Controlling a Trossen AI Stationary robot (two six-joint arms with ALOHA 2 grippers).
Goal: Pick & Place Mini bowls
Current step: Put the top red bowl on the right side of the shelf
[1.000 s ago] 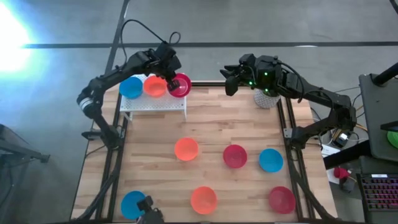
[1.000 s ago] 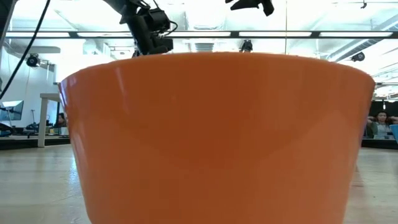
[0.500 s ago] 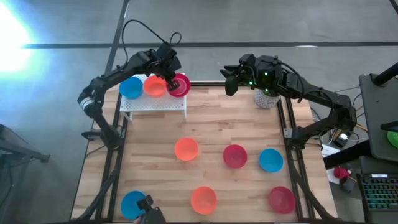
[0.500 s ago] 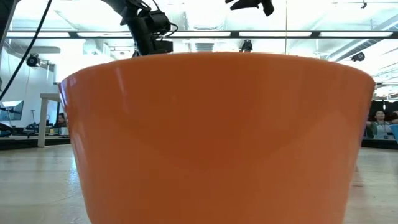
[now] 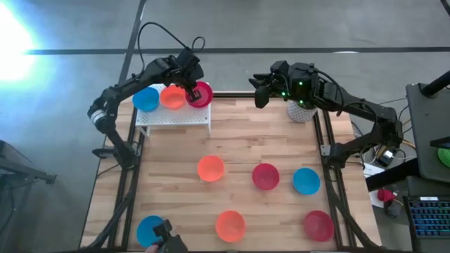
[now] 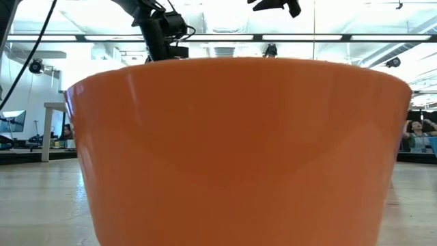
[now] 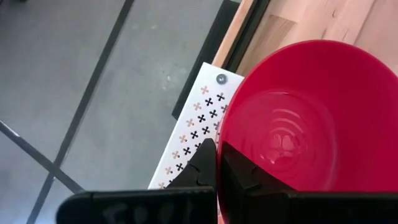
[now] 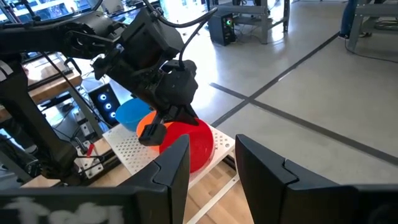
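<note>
Overhead arrangement of the wooden slatted surface [image 5: 232, 144] with both dark arms at its far edge. The left tool [image 5: 190, 92] is clenched on the rim of a glossy red plastic mini bowl [image 5: 202, 94], one finger [image 7: 202, 167] outside the wall and one inside; the bowl sits at the end of a white perforated metal shelf [image 5: 174, 116], beside a glossy orange plastic mini bowl [image 5: 172, 97] and a glossy blue plastic mini bowl [image 5: 146, 99] in a row. The right tool [image 5: 259, 92] hangs released, fingers apart, above the far edge of the surface, next to a white pot [image 5: 301, 111]. Six further mini bowls lie scattered on the surface: orange [image 5: 210, 169], red [image 5: 265, 176], blue [image 5: 306, 180], blue [image 5: 149, 228], orange [image 5: 230, 225] and red [image 5: 318, 225]. In the low view one orange bowl [image 6: 239, 150] fills the foreground.
</note>
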